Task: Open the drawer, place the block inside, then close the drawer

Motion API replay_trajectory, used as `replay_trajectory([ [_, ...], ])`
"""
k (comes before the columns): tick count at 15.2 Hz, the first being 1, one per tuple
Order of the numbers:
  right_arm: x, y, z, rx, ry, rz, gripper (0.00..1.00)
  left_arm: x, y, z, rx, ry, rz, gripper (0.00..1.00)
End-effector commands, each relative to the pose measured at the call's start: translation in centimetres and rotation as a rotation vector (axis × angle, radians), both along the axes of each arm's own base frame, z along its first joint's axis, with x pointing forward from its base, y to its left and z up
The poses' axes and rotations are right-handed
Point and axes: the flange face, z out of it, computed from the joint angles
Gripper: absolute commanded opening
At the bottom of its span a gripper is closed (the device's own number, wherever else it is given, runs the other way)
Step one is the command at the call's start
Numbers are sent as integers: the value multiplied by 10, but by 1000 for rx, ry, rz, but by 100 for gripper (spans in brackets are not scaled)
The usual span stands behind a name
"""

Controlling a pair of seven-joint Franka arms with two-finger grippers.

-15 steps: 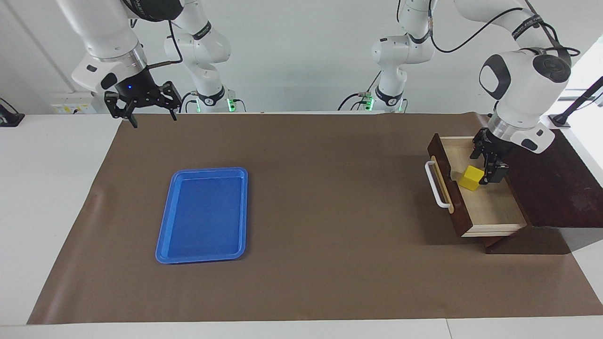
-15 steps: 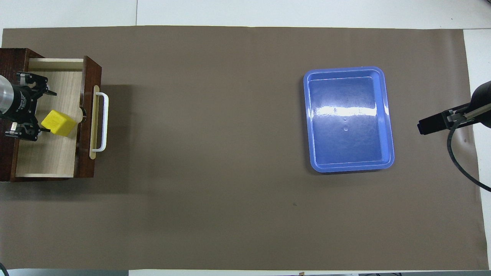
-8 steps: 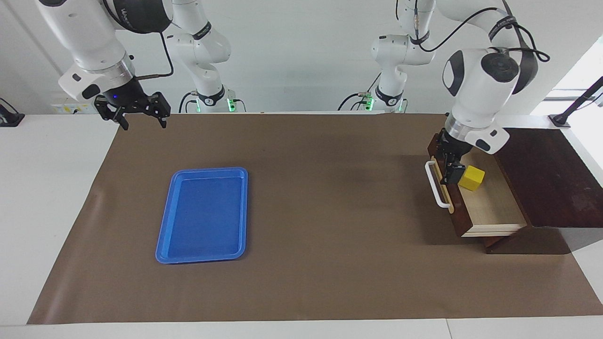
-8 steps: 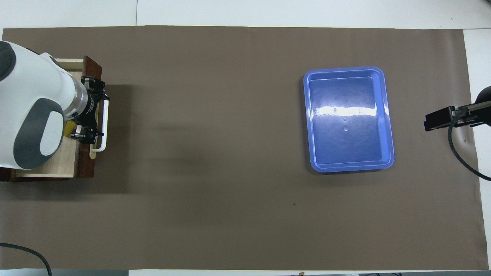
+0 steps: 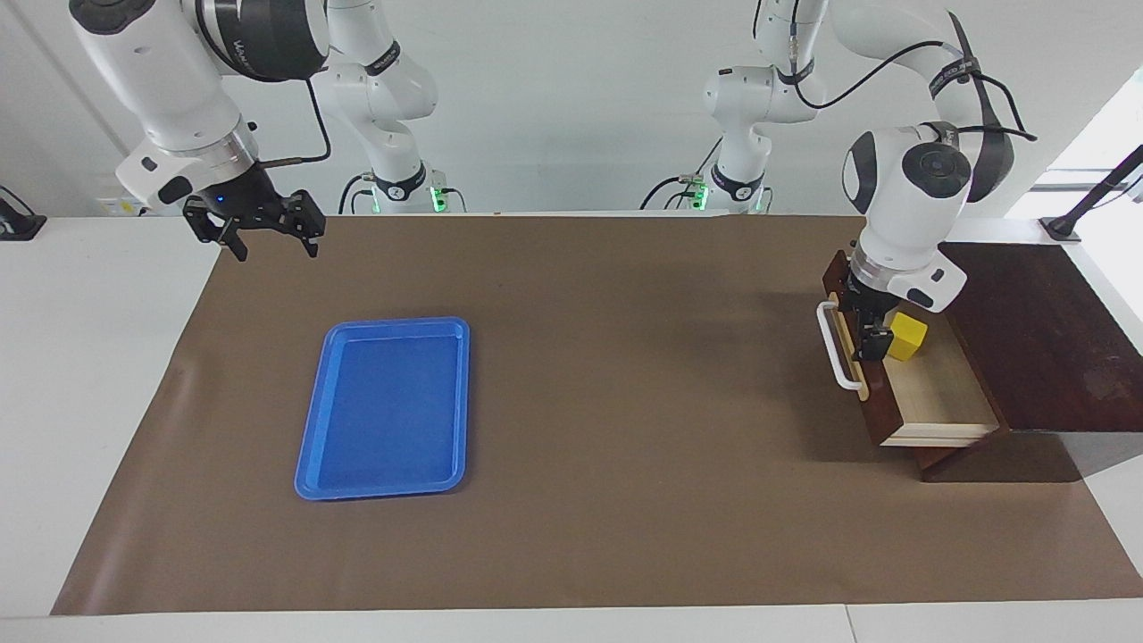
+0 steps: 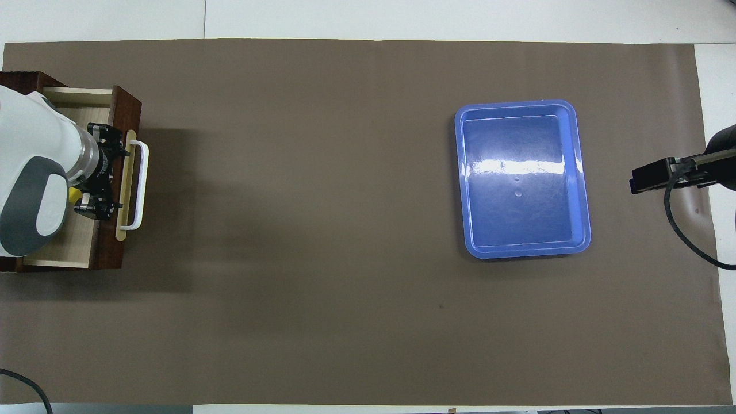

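The dark brown drawer (image 5: 938, 393) stands partly pulled out of its dark wooden box (image 5: 1036, 339) at the left arm's end of the table. The yellow block (image 5: 909, 336) rests on the drawer's light wood floor, just inside the front panel. My left gripper (image 5: 871, 330) is open and down at the top of that front panel, between the white handle (image 5: 835, 350) and the block, holding nothing. In the overhead view the left gripper (image 6: 102, 171) and its wrist cover most of the block (image 6: 73, 194). My right gripper (image 5: 277, 243) hangs open over the mat's edge at the right arm's end, about midway along it.
A flat blue tray (image 5: 384, 406) lies on the brown mat (image 5: 625, 402) toward the right arm's end, with nothing in it. The dark box takes up the mat's edge at the left arm's end.
My left gripper has left the block's side inside the drawer and come to the front panel. The drawer has slid a little way into the box. The right gripper has shifted slightly.
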Motion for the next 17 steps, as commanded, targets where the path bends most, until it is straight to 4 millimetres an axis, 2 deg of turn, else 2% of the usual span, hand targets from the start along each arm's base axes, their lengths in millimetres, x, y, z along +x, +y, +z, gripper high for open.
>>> replay_trajectory([
  [1,0,-1,-3,21,-13,-25,100,3,57,3,25,-47,-28,100],
  [5,5,0,-7,29,-13,-26,100,3,105,6,32,-65,-34,100],
  [7,3,0,-5,26,-16,-21,100,3,109,7,33,-64,-44,100],
  [9,2,2,-3,26,-22,-13,100,7,89,23,32,-39,-69,100],
  [12,0,1,-3,24,-16,-13,100,13,56,87,23,-51,-172,100],
  [13,0,1,-3,24,-14,-13,100,11,47,99,21,-14,-267,100],
  [15,0,1,-3,24,-13,-8,100,-2,31,119,9,50,-486,100],
  [17,1,-1,-2,24,-22,-16,100,-25,19,138,-30,118,-699,100],
])
